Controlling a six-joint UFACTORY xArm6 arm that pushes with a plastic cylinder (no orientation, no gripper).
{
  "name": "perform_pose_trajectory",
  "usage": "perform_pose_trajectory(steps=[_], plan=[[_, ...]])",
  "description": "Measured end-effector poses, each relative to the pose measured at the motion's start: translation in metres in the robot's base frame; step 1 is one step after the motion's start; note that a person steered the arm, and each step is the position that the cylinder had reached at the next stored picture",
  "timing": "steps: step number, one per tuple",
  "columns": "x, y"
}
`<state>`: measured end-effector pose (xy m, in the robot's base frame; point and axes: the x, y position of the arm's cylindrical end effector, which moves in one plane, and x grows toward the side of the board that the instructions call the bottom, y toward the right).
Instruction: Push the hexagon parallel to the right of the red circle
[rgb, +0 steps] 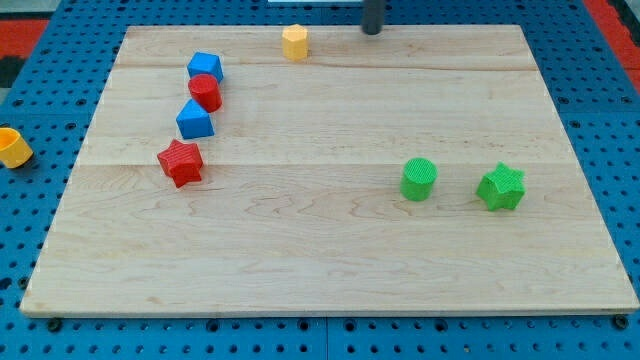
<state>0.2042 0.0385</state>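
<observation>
Step in hand: approach, no contact yet. My tip (372, 31) at the view's top edge, well right of the yellow hexagon (295, 42); plain rod, no claw to open or close. Hexagon near the board's top edge, up and right of the red circle (205, 92). Next move, judged: push downward, level with the circle. Blocks matte plastic; wooden board (330, 260) pale, grained.

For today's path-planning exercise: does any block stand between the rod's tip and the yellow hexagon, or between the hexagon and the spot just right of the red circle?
Nothing visible does. My tip sits at the view's top, right of the yellow hexagon, with bare board between. From the hexagon down-left to the spot right of the red circle, the board is clear too.
</observation>
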Motion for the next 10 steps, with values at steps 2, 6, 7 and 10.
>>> perform_pose_trajectory(steps=[2,6,7,10], plan=[[-0.012,-0.042],[0.054,-0.135],[0.033,-0.090],[0.036,-0.053]])
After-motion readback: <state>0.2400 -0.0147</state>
